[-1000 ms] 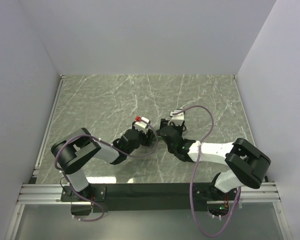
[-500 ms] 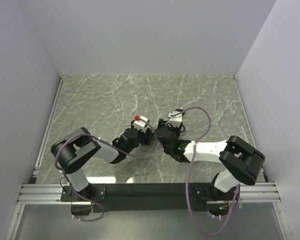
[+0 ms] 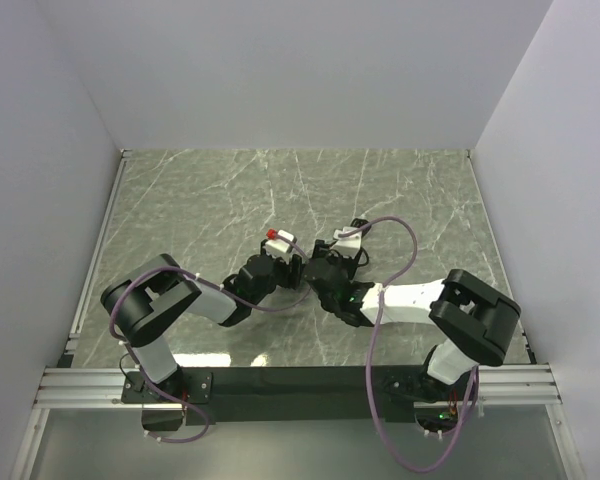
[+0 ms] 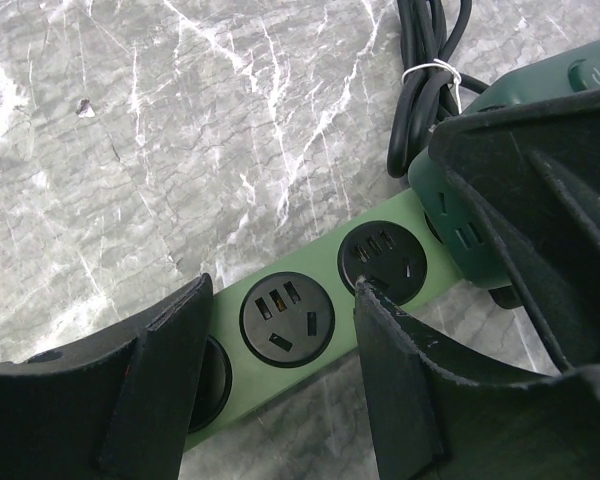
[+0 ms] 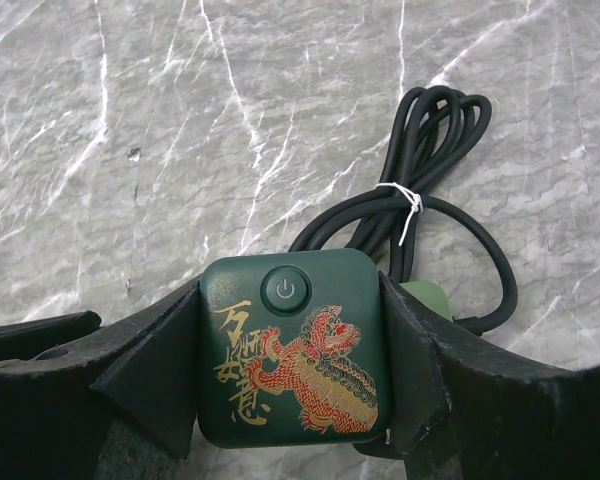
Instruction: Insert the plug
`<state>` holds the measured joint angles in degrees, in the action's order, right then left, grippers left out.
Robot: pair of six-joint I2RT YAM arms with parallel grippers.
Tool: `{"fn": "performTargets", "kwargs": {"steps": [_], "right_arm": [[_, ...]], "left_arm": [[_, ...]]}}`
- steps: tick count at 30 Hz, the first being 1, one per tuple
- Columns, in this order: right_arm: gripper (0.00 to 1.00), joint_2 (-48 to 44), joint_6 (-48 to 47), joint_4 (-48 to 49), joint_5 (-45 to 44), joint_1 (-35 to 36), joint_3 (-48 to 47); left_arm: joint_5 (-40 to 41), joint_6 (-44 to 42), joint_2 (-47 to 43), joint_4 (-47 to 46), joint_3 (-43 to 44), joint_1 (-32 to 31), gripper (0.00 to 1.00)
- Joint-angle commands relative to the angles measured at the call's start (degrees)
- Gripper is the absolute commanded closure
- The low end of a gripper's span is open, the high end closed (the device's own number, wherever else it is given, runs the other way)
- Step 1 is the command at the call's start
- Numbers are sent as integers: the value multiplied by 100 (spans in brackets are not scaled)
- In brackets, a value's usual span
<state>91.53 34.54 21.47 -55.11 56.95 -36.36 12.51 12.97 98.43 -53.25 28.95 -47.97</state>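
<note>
The plug is a dark green cube with a power button and a red-and-gold lion print. My right gripper is shut on its two sides and holds it above the marble. In the left wrist view the plug hangs over the right end of a light green power strip with round black sockets. My left gripper is open over the strip. One empty socket lies between its fingers, and its right fingertip touches the neighbouring socket. In the top view both grippers meet mid-table.
A coiled black cable, bound with a white tie, lies on the marble just behind the plug and strip. White walls enclose the table on three sides. Purple cables loop off both arms.
My right arm has shifted only slightly left with the plug, staying beside my left gripper. The left gripper has shifted slightly left and kept the same opening.
</note>
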Motion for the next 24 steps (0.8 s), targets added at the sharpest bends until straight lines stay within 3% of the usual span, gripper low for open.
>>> {"fn": "performTargets", "kwargs": {"steps": [1, 24], "right_arm": [[100, 972, 1036, -1972, 2145, 413, 595], [100, 1719, 1301, -2340, 2426, 862, 340]], "left_arm": [[-390, 188, 202, 500, -126, -11, 36], [-329, 680, 475, 729, -117, 182, 36]]}}
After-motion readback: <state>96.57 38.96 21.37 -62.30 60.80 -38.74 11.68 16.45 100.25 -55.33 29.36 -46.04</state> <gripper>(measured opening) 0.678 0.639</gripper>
